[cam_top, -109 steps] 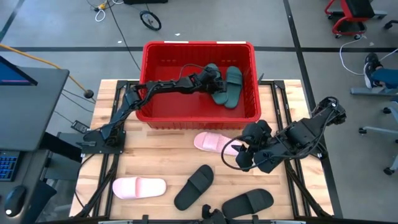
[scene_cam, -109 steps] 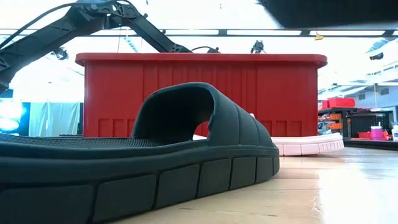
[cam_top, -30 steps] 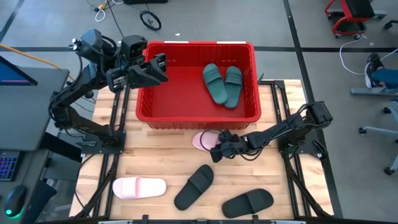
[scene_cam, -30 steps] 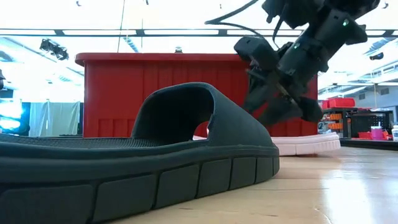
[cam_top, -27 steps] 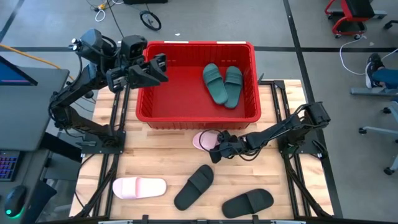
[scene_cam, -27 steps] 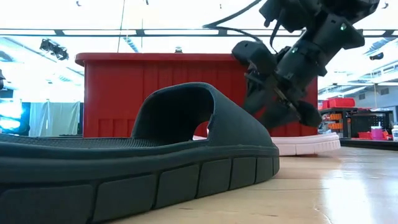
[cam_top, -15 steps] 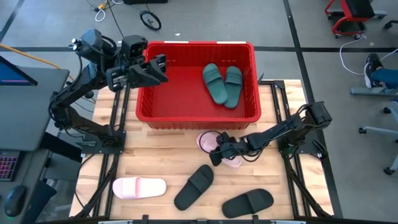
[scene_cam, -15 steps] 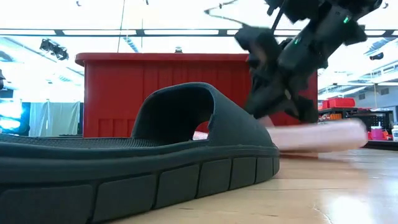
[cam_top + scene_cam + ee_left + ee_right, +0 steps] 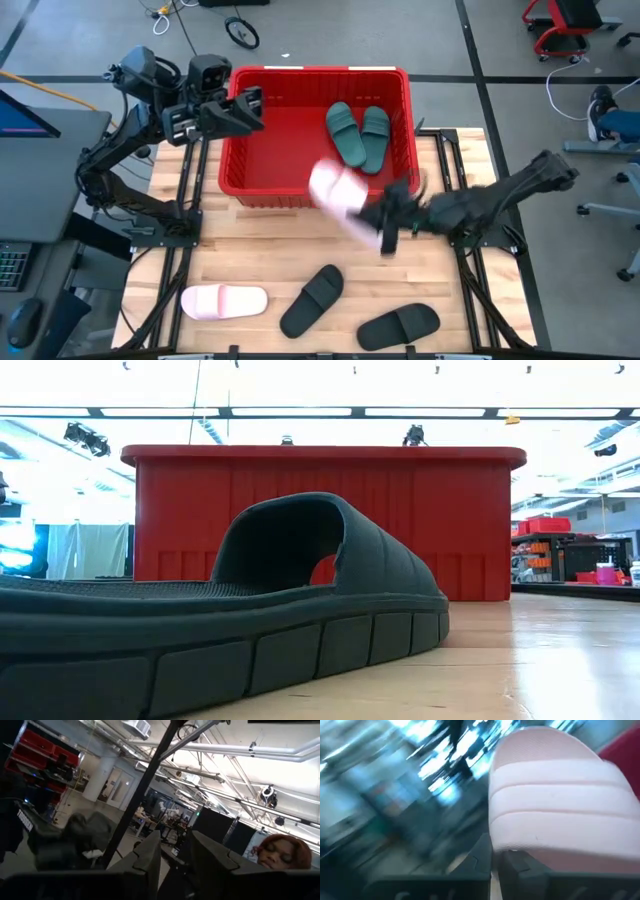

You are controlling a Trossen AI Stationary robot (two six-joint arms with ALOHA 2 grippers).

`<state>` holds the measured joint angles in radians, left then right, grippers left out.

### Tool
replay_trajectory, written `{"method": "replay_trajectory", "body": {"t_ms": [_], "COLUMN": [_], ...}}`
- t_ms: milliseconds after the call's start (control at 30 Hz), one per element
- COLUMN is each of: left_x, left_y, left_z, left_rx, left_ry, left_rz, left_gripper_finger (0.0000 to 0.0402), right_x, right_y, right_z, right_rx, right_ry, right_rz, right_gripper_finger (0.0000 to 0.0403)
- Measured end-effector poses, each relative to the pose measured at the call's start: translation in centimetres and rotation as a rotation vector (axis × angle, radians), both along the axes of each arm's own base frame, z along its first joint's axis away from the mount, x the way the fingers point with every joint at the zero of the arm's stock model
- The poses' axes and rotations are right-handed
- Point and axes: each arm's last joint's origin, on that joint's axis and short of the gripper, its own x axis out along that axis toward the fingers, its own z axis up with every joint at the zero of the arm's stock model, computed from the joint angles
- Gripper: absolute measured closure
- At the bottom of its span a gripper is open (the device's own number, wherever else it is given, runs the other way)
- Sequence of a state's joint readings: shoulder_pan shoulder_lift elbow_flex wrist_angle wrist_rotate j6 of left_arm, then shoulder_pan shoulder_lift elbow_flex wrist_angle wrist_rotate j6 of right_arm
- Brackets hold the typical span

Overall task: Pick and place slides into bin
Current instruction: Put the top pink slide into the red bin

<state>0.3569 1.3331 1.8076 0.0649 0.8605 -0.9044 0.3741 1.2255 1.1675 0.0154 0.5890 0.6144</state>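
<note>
A pale pink slide (image 9: 338, 194) hangs in the air over the near wall of the red bin (image 9: 240, 130), with my right gripper (image 9: 380, 228) shut on it. Two dark green slides (image 9: 360, 135) lie side by side on the bin's floor. A second pink slide (image 9: 223, 300) and two black slides (image 9: 312, 298) (image 9: 398, 325) rest sole-down on the table near its front edge. My left gripper (image 9: 250, 108) hovers above the bin's left rim, open, with nothing between its fingers (image 9: 150, 857). My right gripper pinches the pink slide's edge (image 9: 506, 851) just under the ribbed strap (image 9: 555, 795) between its two fingers. The fingers come at it from the table's right, roughly level. The slide is lifted clear of the table and sticks out past the fingers toward the bin.
The bin stands at the table's far middle, its near wall (image 9: 320, 525) filling the low view behind a black slide (image 9: 250, 610). Bare wood lies between the bin and the slides at the front. A person (image 9: 280, 852) shows in the room beyond.
My right gripper has shut on the pink slide that lay before the bin's near wall, then risen and moved toward the bin. The slide has left the table and now hangs in the air by the bin's near wall.
</note>
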Motion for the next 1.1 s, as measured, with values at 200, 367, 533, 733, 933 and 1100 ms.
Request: {"method": "replay_trajectory", "body": {"t_ms": [200,367,533,733,933,1100], "left_x": [0.0,-0.4,-1.9,-2.8,-2.9,-2.8], "left_y": [0.4,1.5,2.8,3.3,3.8,4.7], "left_z": [0.1,0.1,0.5,0.6,0.3,-0.5], "left_rx": [-0.026,0.040,0.068,0.105,0.105,0.143], "left_ry": [-0.023,-0.063,-0.078,-0.072,-0.048,0.007], "left_rz": [0.085,0.171,0.234,0.227,0.254,0.337], "left_gripper_finger": [0.0291,0.0292,0.0292,0.0292,0.0293,0.0300], "right_x": [0.9,3.8,7.3,9.5,11.2,14.0], "right_y": [-6.4,-11.7,-17.7,-25.0,-28.6,-29.0], "right_z": [5.3,4.6,0.1,-5.0,-9.4,-13.0], "right_rx": [-0.071,-0.086,-0.102,-0.033,0.195,0.329], "right_ry": [-0.032,0.067,0.240,0.316,0.309,0.221], "right_rz": [-0.294,-0.179,-0.060,-0.057,-0.210,-0.331], "right_gripper_finger": [0.0391,0.0391,0.0391,0.0391,0.0391,0.0391]}}
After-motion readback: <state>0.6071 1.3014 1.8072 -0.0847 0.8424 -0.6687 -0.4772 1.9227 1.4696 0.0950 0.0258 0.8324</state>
